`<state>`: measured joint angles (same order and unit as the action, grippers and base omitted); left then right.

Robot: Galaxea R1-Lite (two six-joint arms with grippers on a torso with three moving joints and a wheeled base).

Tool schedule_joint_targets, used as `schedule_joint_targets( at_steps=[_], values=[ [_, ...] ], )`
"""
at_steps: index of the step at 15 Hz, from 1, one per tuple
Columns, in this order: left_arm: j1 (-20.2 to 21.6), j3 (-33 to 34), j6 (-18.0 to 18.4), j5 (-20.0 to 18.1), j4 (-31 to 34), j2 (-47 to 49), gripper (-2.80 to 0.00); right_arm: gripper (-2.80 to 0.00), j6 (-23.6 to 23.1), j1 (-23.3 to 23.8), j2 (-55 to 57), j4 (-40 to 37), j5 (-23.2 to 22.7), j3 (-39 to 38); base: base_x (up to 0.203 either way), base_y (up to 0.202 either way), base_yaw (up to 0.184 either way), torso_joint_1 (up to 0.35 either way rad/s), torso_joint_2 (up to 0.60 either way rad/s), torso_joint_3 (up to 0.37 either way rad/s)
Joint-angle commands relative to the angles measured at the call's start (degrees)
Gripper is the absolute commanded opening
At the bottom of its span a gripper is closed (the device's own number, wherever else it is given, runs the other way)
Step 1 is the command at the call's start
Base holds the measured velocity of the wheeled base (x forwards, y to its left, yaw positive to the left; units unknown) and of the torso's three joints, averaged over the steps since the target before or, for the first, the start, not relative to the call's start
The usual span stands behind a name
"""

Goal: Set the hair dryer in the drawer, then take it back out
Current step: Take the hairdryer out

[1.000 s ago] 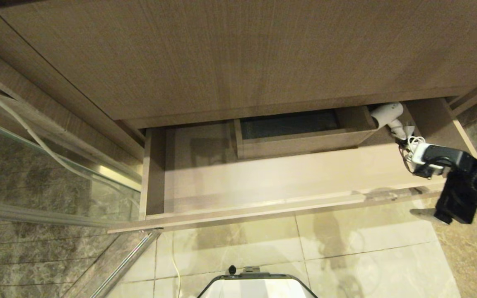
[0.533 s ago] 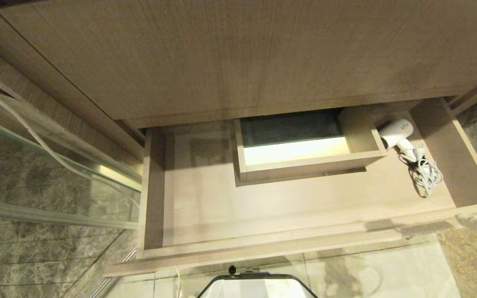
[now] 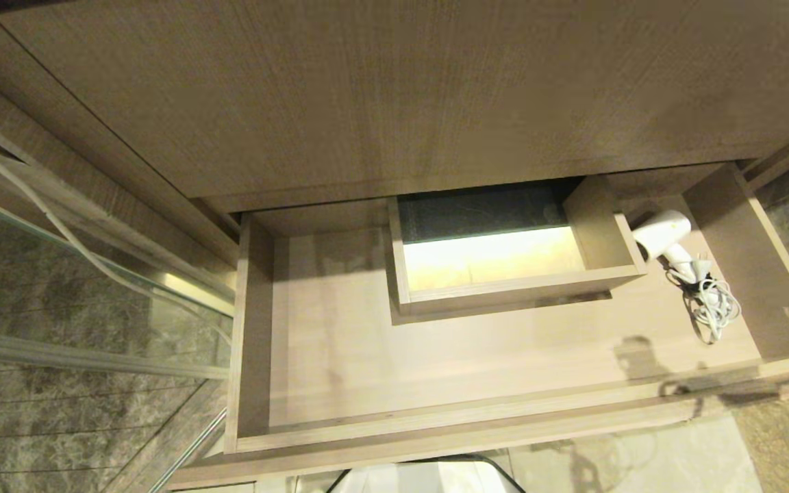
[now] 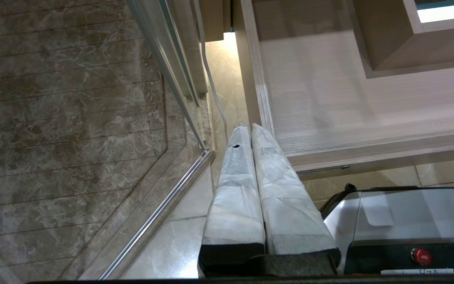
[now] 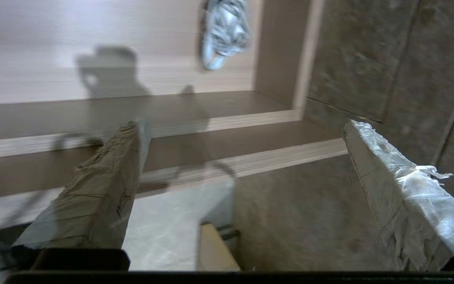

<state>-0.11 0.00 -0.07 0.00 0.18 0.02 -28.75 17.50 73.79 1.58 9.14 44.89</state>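
The drawer [image 3: 435,438] stands pulled far out under the wood-grain panel. The white hair dryer [image 3: 661,233] lies on the drawer floor at its right end, beside the boxed cutout [image 3: 518,291], with its bundled cord [image 3: 709,308] trailing toward the front. In the right wrist view my right gripper [image 5: 242,126] is open and empty, outside the drawer's right front corner [image 5: 211,122]; the cord bundle [image 5: 225,31] lies beyond it inside. My left gripper [image 4: 246,127] is shut with nothing in it, parked by the drawer's left front corner [image 4: 369,118].
A glass partition with a metal rail [image 3: 93,274] runs along the left, and a white cable [image 4: 211,79] hangs near it. Marble floor tiles [image 3: 778,438] lie to the right. The robot's base [image 4: 408,221] sits just under the drawer front.
The drawer has slid out much farther toward me, carrying the hair dryer. My right gripper, which was over the cord, has withdrawn to the right, almost out of the head view.
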Motion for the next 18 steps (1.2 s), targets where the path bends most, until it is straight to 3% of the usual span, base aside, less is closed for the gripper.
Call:
schedule_joint_targets(
  at_steps=[1,7,11,18],
  values=[
    [0.02,0.09,-0.01,0.0,-0.01,-0.02,-2.8,0.0,-3.6,3.39,7.96,2.62,-0.34,0.72,0.0,0.0,0.0,0.0,0.0,0.0],
    [0.02,0.0,-0.01,0.0,-0.01,-0.02,-2.8,0.0,-4.89,5.7,26.69,15.17,-9.09,7.5,0.0,0.0,0.0,0.0,0.0,0.0],
    [0.02,0.07,-0.01,0.0,-0.01,-0.02,-2.8,0.0,-5.73,7.69,40.33,16.7,-16.15,20.85,0.0,0.0,0.0,0.0,0.0,0.0],
    [0.02,0.0,-0.01,0.0,-0.01,-0.09,-2.8,0.0,-5.88,9.39,53.89,17.01,-25.7,33.83,0.0,0.0,0.0,0.0,0.0,0.0]
  ],
)
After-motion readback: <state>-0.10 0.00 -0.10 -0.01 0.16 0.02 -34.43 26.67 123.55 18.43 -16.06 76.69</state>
